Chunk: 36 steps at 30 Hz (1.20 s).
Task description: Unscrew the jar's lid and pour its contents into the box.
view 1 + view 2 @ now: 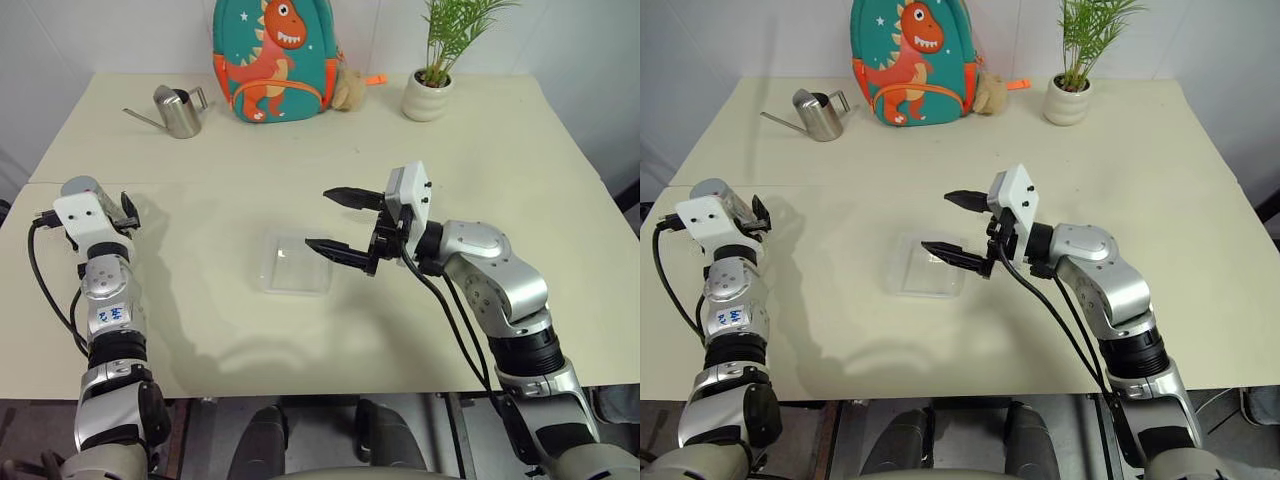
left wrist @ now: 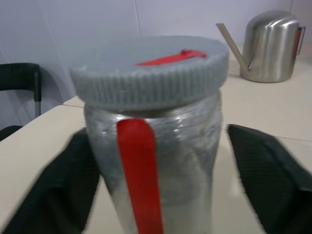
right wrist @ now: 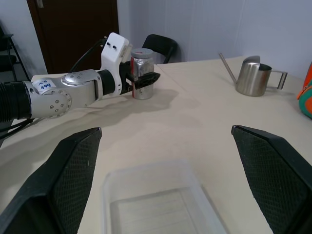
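1. The left gripper has its two black fingers either side of the jar, low on the clear wall beneath the lid; one finger looks to meet the glass while the other stands a little off it, so I cannot tell whether the jar is truly clamped yet
2. The fingers take the body and leave the grey cap bare, which I judge is deliberate: the lid must stay free for the other gripper to twist
3. The jar stands upright on the table near its left edge, lid on and red stripe facing the wrist camera; the contents cannot be made out through the glass
4. Behind those fingers the left wrist is roughly level, and the forearm reaches forward and outward along the table's left side
5. The right gripper has its fingers spread wide and holds nothing
6. It hovers above the box, fingertips over the right part, pointing across towards the jar; I read this as waiting to take the lid
7. The right wrist is bent inward, the elbow out to the right and the forearm raised off the table
8. The box lies flat and empty mid-table, well apart from the jar, so the unscrewing is not yet begun
9. A steel watering can stands far back on the left
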Motion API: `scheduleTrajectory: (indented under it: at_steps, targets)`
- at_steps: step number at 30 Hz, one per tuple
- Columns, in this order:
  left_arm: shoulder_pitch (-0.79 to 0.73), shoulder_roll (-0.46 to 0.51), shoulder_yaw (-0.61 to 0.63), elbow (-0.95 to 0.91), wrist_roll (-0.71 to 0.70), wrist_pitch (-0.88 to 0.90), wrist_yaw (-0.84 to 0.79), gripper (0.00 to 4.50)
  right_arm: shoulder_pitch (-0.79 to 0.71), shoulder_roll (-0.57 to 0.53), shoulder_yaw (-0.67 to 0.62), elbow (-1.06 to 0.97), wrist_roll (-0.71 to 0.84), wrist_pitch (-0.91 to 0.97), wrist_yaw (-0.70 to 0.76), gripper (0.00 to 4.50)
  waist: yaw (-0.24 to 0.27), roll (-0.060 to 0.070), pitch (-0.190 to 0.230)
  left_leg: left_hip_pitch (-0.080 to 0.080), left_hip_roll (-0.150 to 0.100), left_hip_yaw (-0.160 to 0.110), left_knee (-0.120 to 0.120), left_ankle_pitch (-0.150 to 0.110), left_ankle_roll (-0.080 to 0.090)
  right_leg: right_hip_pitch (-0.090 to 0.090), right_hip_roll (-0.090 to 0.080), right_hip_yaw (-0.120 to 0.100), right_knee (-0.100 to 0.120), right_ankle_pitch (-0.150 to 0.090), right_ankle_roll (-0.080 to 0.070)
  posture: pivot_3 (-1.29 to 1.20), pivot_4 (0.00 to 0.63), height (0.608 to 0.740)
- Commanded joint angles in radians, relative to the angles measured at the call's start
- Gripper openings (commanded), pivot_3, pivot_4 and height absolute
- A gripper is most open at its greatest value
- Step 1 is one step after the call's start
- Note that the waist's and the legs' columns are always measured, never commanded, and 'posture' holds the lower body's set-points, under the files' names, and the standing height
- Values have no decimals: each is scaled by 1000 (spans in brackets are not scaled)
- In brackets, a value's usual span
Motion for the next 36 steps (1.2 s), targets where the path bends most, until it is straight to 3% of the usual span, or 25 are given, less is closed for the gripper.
scheduleTrajectory:
  at_steps: [1, 3, 8, 14, 19, 27, 36]
  targets:
    - [-2, 24, 0, -4, -10, -33, -1, 2640, 1, 4, -30, -37, 17, -6, -6, 4500, 1, 0, 0, 0, 0, 0, 0, 0, 0, 0, 0, 0, 0, 0, 0, 0, 150, 740]
    - [-2, 22, 3, -1, -21, -47, -16, 2004, 6, 7, -29, -36, 15, -9, -5, 4500, 1, 0, 0, 0, 0, 0, 0, 0, 0, 0, 0, 0, 0, 0, 0, 0, 150, 740]
    - [18, 10, 4, -97, -128, -46, -184, 1956, 26, -1, -31, -36, 7, -18, 1, 4500, 1, 0, 0, 0, 0, 0, 0, 0, 0, 0, 0, 0, 0, 0, 0, 0, 150, 740]
    - [127, 138, -43, -535, -485, 365, -661, 1956, -44, -7, -81, -44, 37, 56, -51, 4500, -20, 0, 0, -4, 1, 0, 0, 0, -1, -4, 0, 0, 1, 0, 0, 0, 150, 740]
    - [180, 272, -131, -766, -642, 616, -926, 1956, -174, 24, -78, -56, 74, 182, -112, 4500, -28, 1, 1, -7, 1, 2, 0, 1, -1, -11, 0, 3, 5, 0, -1, 0, 150, 740]
    - [130, 229, -317, -868, -607, 659, -1065, 1956, -319, 94, -3, -34, 64, 295, -144, 4500, -25, 2, 2, -9, 1, 2, 0, 0, 0, -14, 1, 4, 5, -1, -2, 0, 150, 740]
    - [87, 171, -367, -835, -565, 641, -1108, 1956, -343, 124, 72, -13, 41, 373, -146, 4500, -23, 2, 2, -12, 1, 2, 1, 0, 0, -15, 2, 4, 5, -1, -2, 0, 150, 740]
